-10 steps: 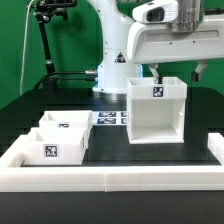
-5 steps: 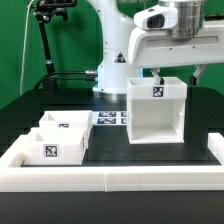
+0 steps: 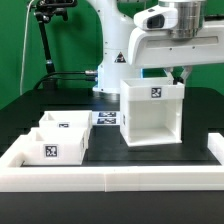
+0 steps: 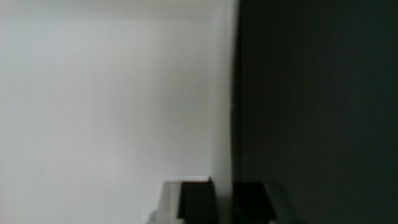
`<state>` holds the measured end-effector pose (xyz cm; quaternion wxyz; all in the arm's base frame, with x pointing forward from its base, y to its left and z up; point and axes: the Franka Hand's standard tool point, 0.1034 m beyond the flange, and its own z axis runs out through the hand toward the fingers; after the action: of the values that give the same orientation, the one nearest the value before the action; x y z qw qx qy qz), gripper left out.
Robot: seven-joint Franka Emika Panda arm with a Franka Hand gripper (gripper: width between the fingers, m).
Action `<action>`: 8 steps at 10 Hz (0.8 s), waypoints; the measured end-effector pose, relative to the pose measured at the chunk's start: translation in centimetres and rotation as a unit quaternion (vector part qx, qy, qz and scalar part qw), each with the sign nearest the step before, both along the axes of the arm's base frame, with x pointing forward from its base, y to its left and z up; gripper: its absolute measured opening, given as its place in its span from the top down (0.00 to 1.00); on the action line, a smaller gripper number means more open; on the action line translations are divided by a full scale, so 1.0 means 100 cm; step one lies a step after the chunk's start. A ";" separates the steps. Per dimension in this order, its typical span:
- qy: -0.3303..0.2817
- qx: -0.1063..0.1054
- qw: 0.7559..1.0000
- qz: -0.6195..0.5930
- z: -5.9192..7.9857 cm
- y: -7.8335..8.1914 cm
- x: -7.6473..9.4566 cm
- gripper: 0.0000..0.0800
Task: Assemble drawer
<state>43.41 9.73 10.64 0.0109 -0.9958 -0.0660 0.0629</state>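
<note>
The drawer's tall white housing (image 3: 150, 115) stands upright on the black table, right of centre in the exterior view, with a tag near its top front. My gripper (image 3: 178, 78) comes down from above onto the housing's wall on the exterior view's right. In the wrist view the white wall (image 4: 107, 100) fills half the picture, and my gripper (image 4: 226, 200) has its dark fingers close together on either side of the wall's thin edge. Two small open-top trays (image 3: 63, 124) (image 3: 50, 148) with tags sit one behind the other at the exterior view's left.
The marker board (image 3: 108, 118) lies flat between the trays and the housing. A low white rim (image 3: 110, 180) bounds the table's front and sides. The arm's white base (image 3: 112, 60) stands behind the housing. A black camera stand (image 3: 45, 40) is at the back left.
The housing has shifted a little toward the exterior view's left, closer to the marker board, with my gripper on its wall. The trays have not moved.
</note>
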 end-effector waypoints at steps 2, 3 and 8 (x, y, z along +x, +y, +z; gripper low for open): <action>0.000 0.000 1.000 0.000 0.000 0.000 0.000 0.95; 0.000 0.000 1.000 0.000 0.000 0.000 0.000 0.95; 0.000 0.000 1.000 0.000 0.000 0.000 0.000 0.95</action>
<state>43.41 9.72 10.64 0.0109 -0.9958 -0.0659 0.0629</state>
